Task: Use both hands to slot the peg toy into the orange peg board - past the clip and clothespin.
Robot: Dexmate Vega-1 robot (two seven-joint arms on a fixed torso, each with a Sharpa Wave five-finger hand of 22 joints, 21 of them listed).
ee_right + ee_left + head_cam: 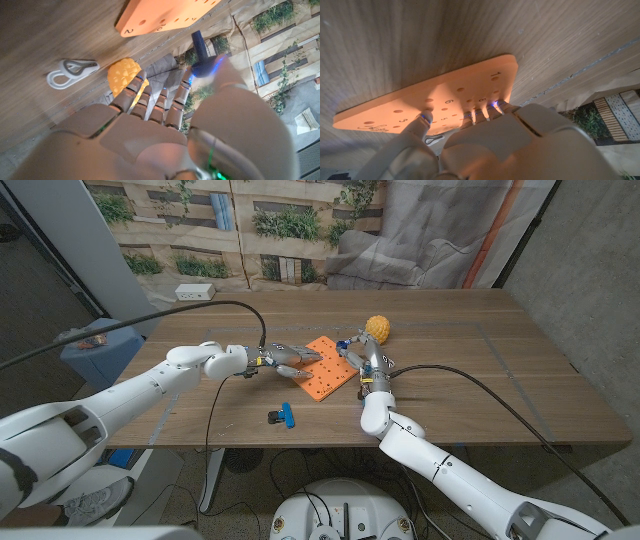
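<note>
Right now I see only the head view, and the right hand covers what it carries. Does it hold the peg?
Observer: Yes. In the right wrist view, the right hand pinches a dark blue peg between thumb and a fingertip.
Operator: Are the left fingers on the board, or beside it?
Observer: On it. In the left wrist view, the left hand has its fingertips on the orange peg board, near the printed 6.
Operator: Where is the clothespin?
Observer: A white clothespin lies on the table beside a yellow pineapple-shaped toy, apart from the board.
</note>
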